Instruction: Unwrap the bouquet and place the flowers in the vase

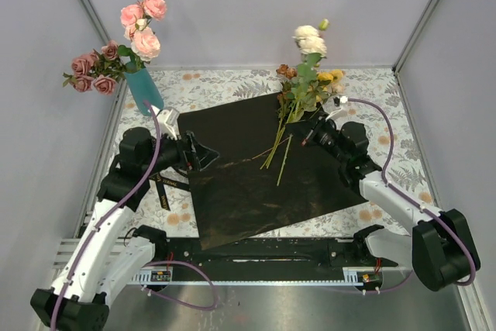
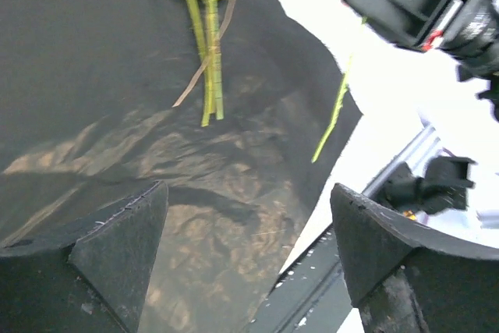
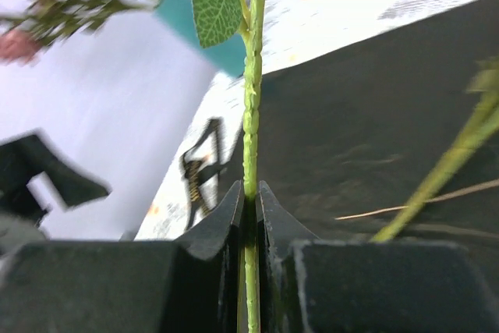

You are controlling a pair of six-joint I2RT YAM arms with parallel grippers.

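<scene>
A: Start left of the sheet. Container and contents?
B: Small matte teal-blue cylinder vase (image 1: 145,89), mouth up, just off the far left corner of the large glossy black paper sheet (image 1: 248,191). It holds pink roses (image 1: 143,17) and mauve roses (image 1: 93,67), stems down in the tube and blooms fanning up and leftward.

A: Left gripper?
B: Left gripper (image 1: 203,153) sits over the sheet's left edge. Its fingers (image 2: 117,239) are spread wide with nothing between them. A thin black ribbon strip (image 1: 163,187) lies on the floral-print tablecloth (image 1: 232,83) just off that same edge.

A: Orientation of the loose flowers?
B: Green-stemmed loose flowers (image 1: 277,141) lie on the sheet's far right part. The long axis is diagonal: cut ends point toward the sheet's middle, and the yellow bloom (image 1: 329,77) and brownish bloom (image 1: 287,71) sit past its far edge. A cream rose (image 1: 308,36) rises above them on the stem in the right gripper.

A: Right gripper?
B: Right gripper (image 3: 249,193) is at the sheet's far right corner, fingers clenched on one thin green stem (image 3: 251,99). The stem runs straight out between the pads, with a serrated leaf above. The cream rose tops it.
</scene>
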